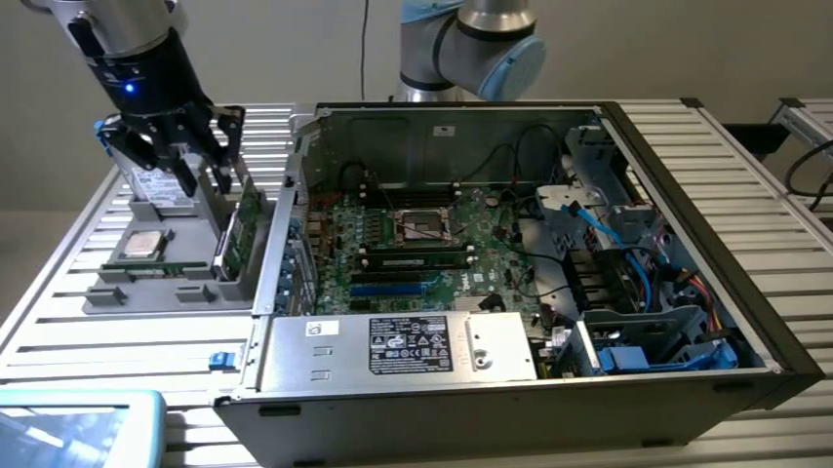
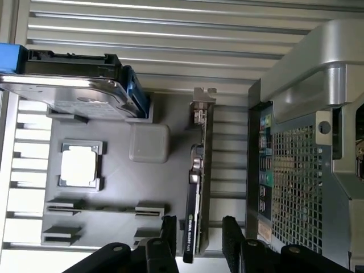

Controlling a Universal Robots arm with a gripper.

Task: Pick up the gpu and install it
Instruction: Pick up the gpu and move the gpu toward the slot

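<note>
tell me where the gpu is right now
The gpu stands on edge in the grey tray at the exterior view's left, beside the computer case, under the open gripper.

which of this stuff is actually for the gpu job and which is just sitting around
For the job:
gpu, upright in the grey tray
gripper, open, straddling it
computer case

Lying about:
hard drive, in the same tray
cpu, in the same tray
</note>
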